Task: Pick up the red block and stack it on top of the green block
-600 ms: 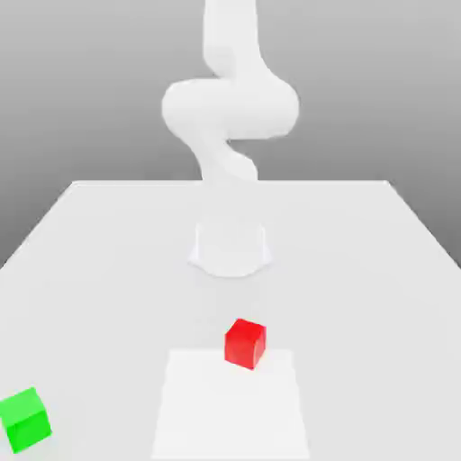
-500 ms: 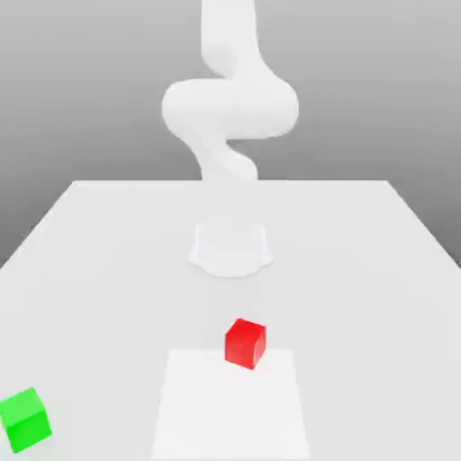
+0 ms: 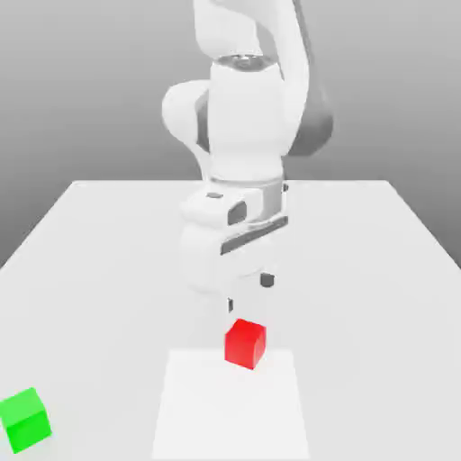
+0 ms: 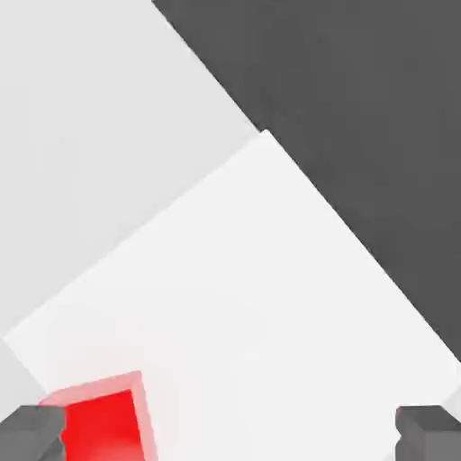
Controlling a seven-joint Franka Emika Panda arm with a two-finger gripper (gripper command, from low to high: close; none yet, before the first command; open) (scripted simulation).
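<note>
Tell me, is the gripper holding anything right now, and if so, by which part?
Nothing is held. The gripper hangs open above the small matte red cube, which sits on the table. The small matte green cube sits apart, untouched.

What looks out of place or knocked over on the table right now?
Nothing stands out. The small bright-red cube sits flat at the pale square patch's far edge, and the small bright-green cube sits flat, far off at the exterior view's left.

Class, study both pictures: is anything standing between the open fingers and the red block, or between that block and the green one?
Nothing visible does. The gripper hangs open just above the red block, with bare air between. From there to the green block, at the exterior view's left, lies only bare table.
</note>
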